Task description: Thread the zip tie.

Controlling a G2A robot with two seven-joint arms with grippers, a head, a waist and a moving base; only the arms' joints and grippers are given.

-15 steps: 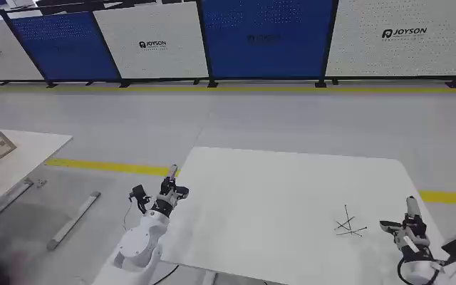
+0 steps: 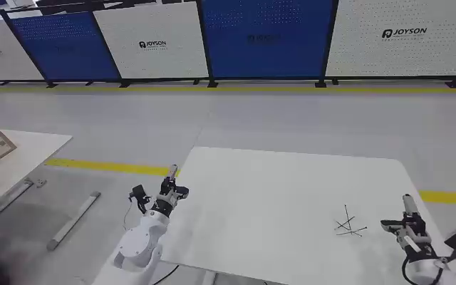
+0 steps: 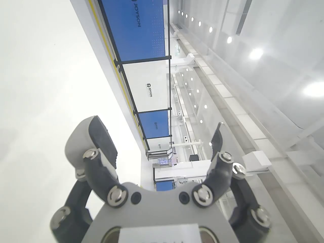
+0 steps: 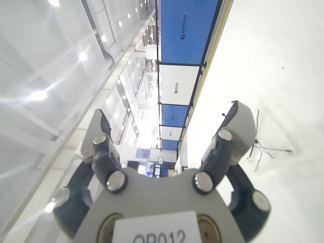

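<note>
On the white tabletop (image 2: 285, 189), toward its right edge, a small heap of black zip ties (image 2: 349, 226) lies loose, strands crossed over one another, nothing touching it. Right claw (image 2: 399, 216) sits near the heap at the tabletop's right edge, jaws spread, empty. It's the near arm, so it's likely staged for the first pick. Left claw (image 2: 173, 184) sits at the left edge, well apart from the ties, also spread with nothing in it, probably on standby to take the free end for threading. No tie is picked up yet. With the ties overlapping, singling one out looks fiddly.
</note>
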